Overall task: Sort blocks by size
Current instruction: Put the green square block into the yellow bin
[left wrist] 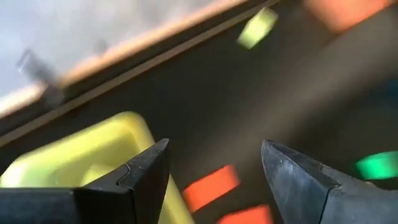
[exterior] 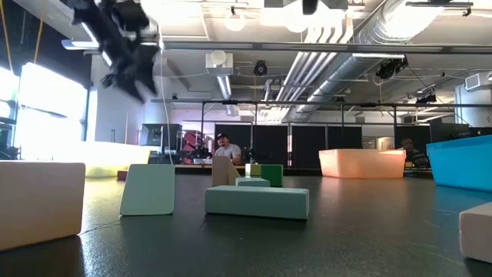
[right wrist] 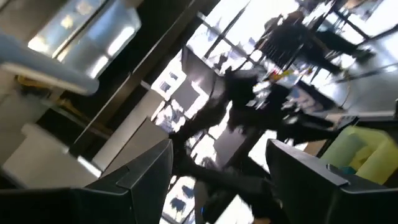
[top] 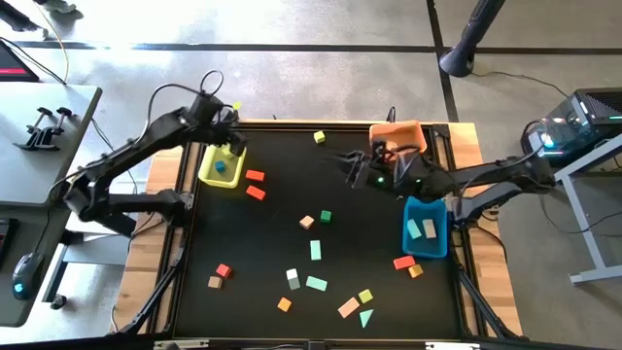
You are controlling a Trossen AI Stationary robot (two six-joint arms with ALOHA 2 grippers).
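Small wooden blocks lie scattered on the black table: two red bars (top: 256, 185) beside the yellow bin (top: 221, 165), a yellow cube (top: 319, 137) at the far edge, tan and green cubes (top: 316, 219) in the middle, and mint, orange and pink pieces (top: 316, 283) near the front. My left gripper (top: 236, 142) is open and empty above the yellow bin's far right corner; its wrist view shows the bin (left wrist: 74, 155) and a red bar (left wrist: 211, 186). My right gripper (top: 342, 161) is open and empty, raised left of the orange bin (top: 398, 136).
The yellow bin holds a blue block (top: 221, 166). The blue bin (top: 426, 226) at the right holds two pale blocks. A red and an orange block (top: 408, 264) lie just in front of it. In the low view, mint blocks (exterior: 257, 201) stand close to the camera.
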